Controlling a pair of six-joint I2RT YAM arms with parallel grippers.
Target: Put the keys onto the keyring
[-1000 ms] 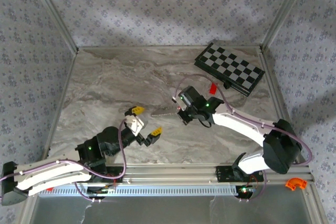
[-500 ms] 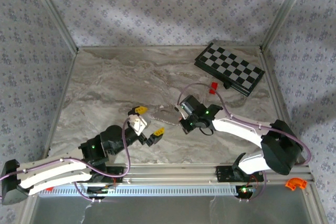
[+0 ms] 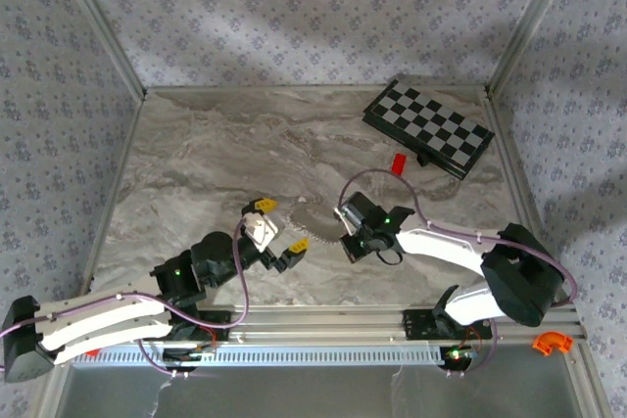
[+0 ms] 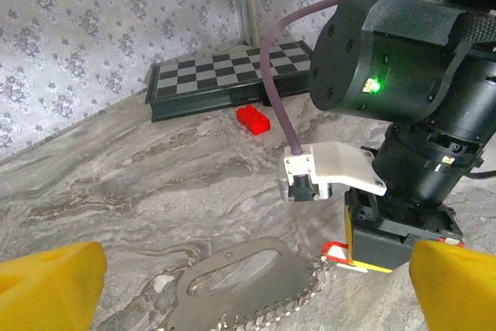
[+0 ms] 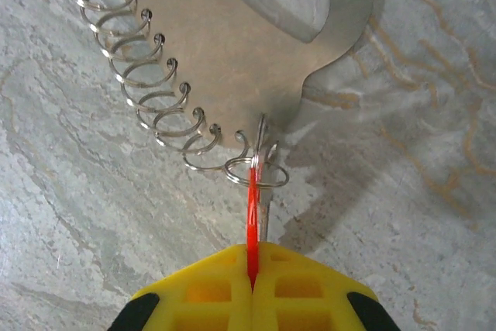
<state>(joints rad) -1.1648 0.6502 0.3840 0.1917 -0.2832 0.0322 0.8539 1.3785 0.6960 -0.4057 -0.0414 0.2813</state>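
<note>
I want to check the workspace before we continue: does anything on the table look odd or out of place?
Nothing looks spilled or damaged. Only two things seem foreign to a key task: the chessboard at the far right corner of the table and a red brick lying loose beside it. The ring plate lies flat.

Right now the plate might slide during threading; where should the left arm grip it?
Probably the plate at its bare end by the oval cutout, from above, one jaw through the cutout: it lies flat, rings line the near edge, and the right gripper occupies the other end.
</note>
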